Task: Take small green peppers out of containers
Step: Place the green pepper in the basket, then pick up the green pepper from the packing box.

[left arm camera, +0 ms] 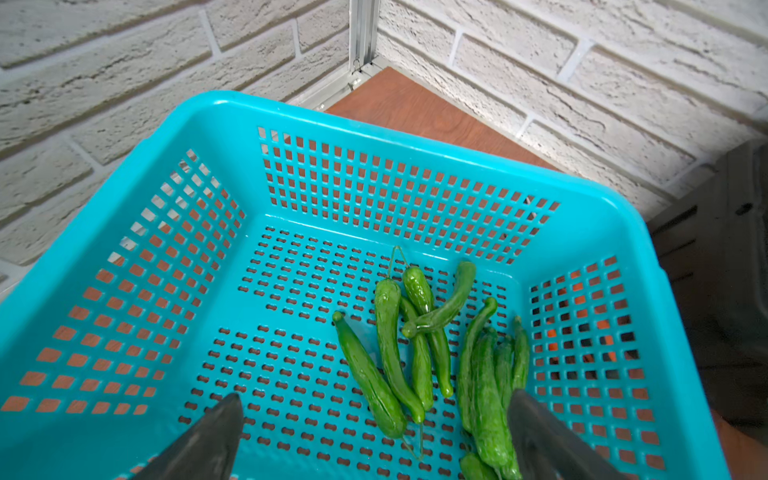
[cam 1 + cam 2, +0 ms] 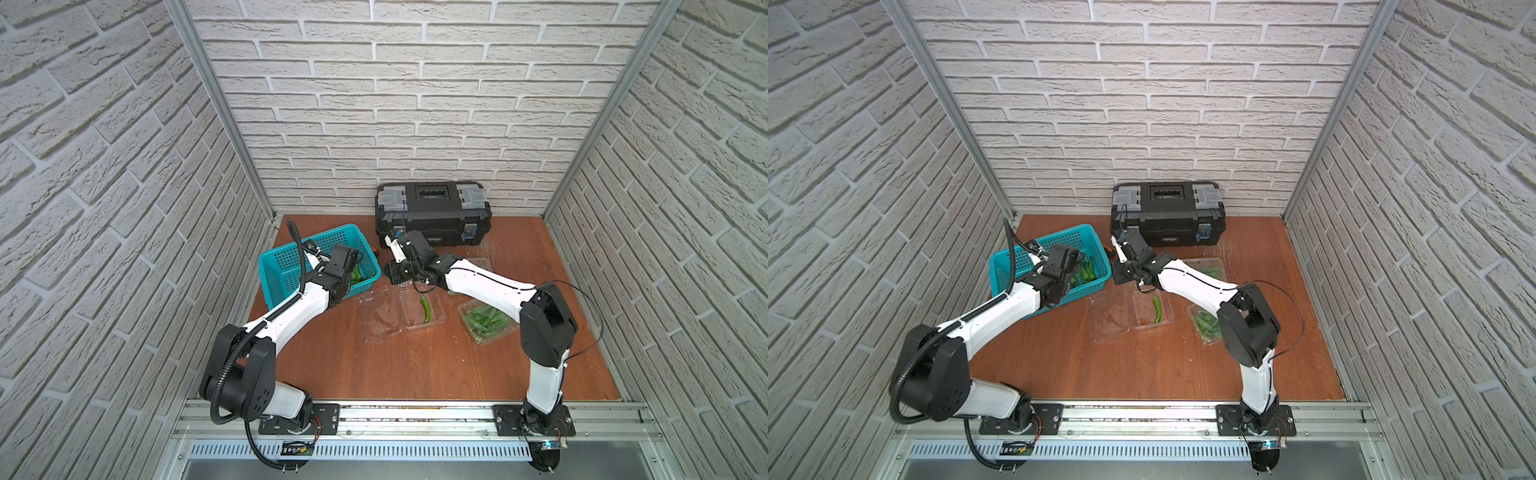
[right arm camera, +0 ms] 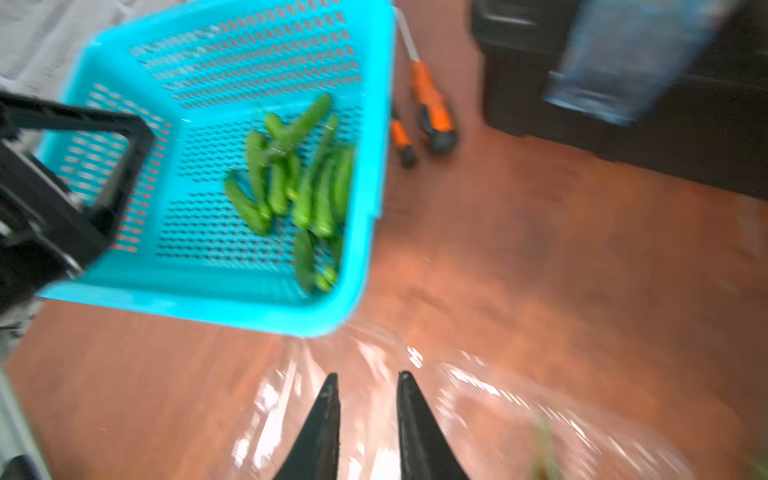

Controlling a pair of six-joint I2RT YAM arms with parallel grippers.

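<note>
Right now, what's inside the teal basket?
A loose pile of small green peppers on the basket floor near one corner; the lower ones are partly covered by the others.

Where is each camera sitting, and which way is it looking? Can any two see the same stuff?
Top views: high above the front edge, looking down at the table; left arm and right arm show nearly whole.
Left wrist: on the left arm, looking down into the teal basket at peppers; the open left end effector shows.
Right wrist: on the right arm, blurred, above a clear container, facing the basket; the right end effector shows.
Shared: both wrist views see the basket's peppers.
</note>
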